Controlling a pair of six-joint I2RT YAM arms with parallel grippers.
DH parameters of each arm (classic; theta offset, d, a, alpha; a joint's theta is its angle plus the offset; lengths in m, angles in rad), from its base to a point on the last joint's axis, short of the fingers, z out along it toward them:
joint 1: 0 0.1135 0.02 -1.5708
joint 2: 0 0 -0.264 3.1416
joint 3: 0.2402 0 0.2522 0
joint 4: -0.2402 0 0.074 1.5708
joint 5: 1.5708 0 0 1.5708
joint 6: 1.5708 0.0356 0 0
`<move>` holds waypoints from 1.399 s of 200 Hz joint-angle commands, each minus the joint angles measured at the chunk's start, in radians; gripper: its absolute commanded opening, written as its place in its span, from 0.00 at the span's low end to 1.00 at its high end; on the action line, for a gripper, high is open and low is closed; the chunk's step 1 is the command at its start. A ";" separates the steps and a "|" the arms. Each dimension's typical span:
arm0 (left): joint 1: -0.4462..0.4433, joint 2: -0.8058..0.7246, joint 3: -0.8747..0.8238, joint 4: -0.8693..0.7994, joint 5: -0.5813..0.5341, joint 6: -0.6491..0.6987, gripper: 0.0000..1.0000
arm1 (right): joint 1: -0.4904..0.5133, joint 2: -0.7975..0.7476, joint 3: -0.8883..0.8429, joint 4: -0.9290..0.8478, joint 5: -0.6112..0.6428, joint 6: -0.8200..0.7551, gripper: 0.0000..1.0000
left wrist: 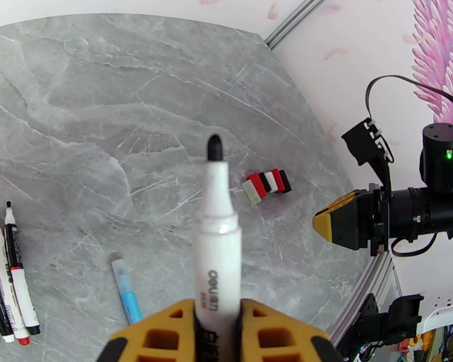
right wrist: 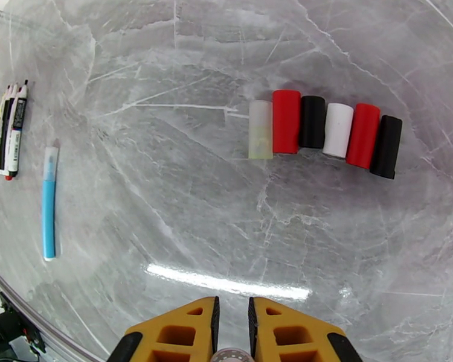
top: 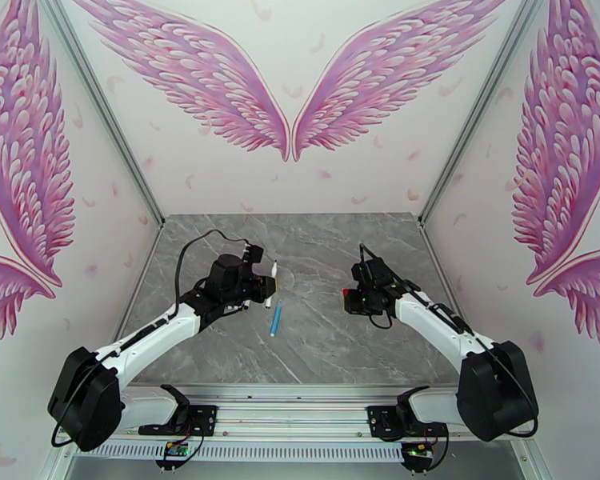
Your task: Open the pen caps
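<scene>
Top view: my left pincer (top: 266,291) is left of centre over the bench (top: 332,354), clamped on a white pen (top: 274,272) that points up-frame. A blue pen (top: 276,320) lies loose on the bench just below it in frame. My right pincer (top: 350,300) is right of centre, facing the left one and well apart from it. Can't tell its jaw state from here.

Left wrist: my yellow fingers (left wrist: 148,342) are at the bottom edge, one on each side of the pen barrel and closed on it. The pen runs up mid-frame with no cap on, its black tip bare at centre. The caps (left wrist: 266,184) sit in a tight cluster on the bench right of the tip: red, black, pale. The blue pen lies angled at lower left. At the left edge a row of pens (left wrist: 9,285) lies side by side, and the tips I can see are bare. The right pincer is at the right edge above the bench, seen side-on, so its jaws are unreadable.

Right wrist: my fingers (right wrist: 172,336) are at bottom centre with a narrow slit between them. A small pale round thing (right wrist: 229,356) shows in the slit at the frame edge. Can't tell what it is, or whether I'm gripping it. Six caps lie in the upper right, side by side and touching: translucent, red, black, white, red, black, left to right. The blue pen lies at the left, lengthwise up-frame. The pens are bundled in the upper left.
</scene>
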 commanded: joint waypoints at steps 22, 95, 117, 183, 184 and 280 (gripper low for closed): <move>0.001 -0.016 0.028 -0.043 0.045 0.066 0.00 | 0.007 0.032 -0.016 -0.006 -0.034 0.000 0.13; -0.015 -0.075 -0.045 -0.052 0.030 0.091 0.00 | 0.053 0.162 0.005 0.022 0.035 0.033 0.13; -0.026 -0.088 -0.064 -0.046 0.025 0.093 0.00 | 0.060 0.207 0.020 0.019 0.059 0.038 0.13; -0.040 -0.085 -0.077 -0.012 0.018 0.080 0.00 | 0.062 0.290 0.047 0.040 0.105 0.043 0.13; -0.040 -0.084 -0.077 -0.012 0.018 0.080 0.00 | 0.061 0.291 0.047 0.041 0.106 0.042 0.13; -0.054 -0.034 -0.034 -0.028 0.009 0.079 0.00 | 0.071 0.331 0.058 0.051 0.142 0.035 0.22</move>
